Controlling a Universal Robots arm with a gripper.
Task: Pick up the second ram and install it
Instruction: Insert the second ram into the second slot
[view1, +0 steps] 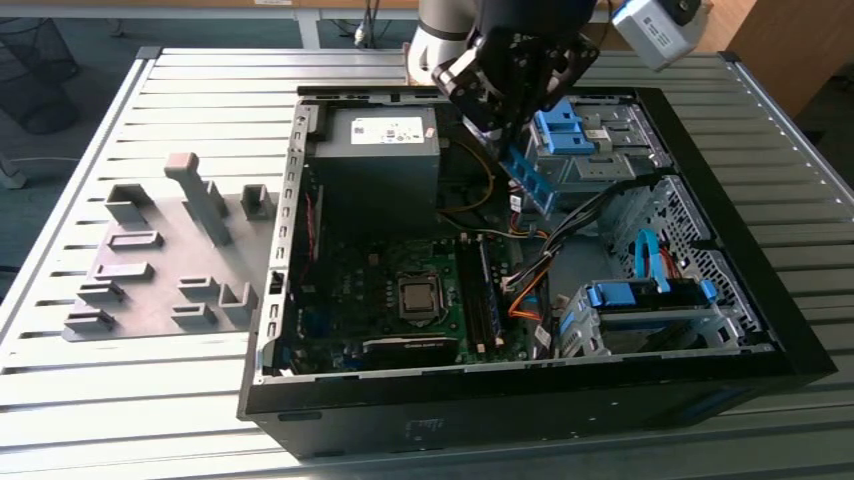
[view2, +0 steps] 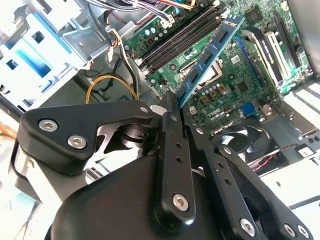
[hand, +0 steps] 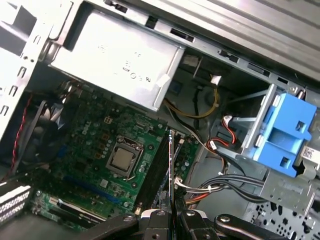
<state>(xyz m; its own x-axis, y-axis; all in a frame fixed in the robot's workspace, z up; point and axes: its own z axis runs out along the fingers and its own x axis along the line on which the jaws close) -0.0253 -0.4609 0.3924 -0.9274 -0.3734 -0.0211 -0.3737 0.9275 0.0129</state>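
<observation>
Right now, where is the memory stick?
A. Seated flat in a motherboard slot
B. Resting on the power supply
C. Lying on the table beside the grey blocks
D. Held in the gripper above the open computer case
D: the gripper is shut on the memory stick, which hangs above the motherboard inside the case, not yet in a slot.
</observation>
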